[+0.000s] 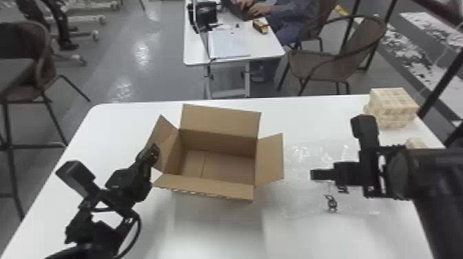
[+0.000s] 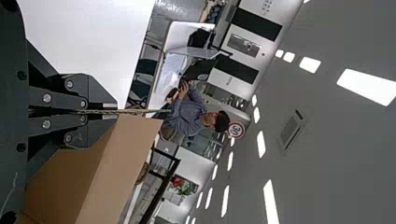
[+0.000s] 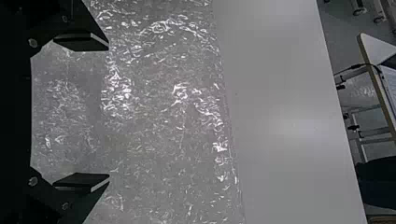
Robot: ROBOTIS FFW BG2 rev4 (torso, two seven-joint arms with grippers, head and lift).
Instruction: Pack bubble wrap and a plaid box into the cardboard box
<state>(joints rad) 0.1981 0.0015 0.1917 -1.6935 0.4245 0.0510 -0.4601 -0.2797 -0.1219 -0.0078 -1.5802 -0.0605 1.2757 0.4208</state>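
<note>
One cardboard box [image 1: 220, 120] stands open on our counter [image 1: 117, 127], four flaps out. We have left claw [image 1: 155, 150] at box's left side, narrow, pinching edge of left flap [image 1: 166, 151]. We hold right claw [image 1: 312, 174] right of box, wide, fingers [image 3: 81, 42] well apart, over bubble wrap [image 1: 299, 156]. Bubble wrap lies flat on counter, right of box. We see plaid box [image 1: 392, 108] well right of cardboard box and farther from us.
</note>
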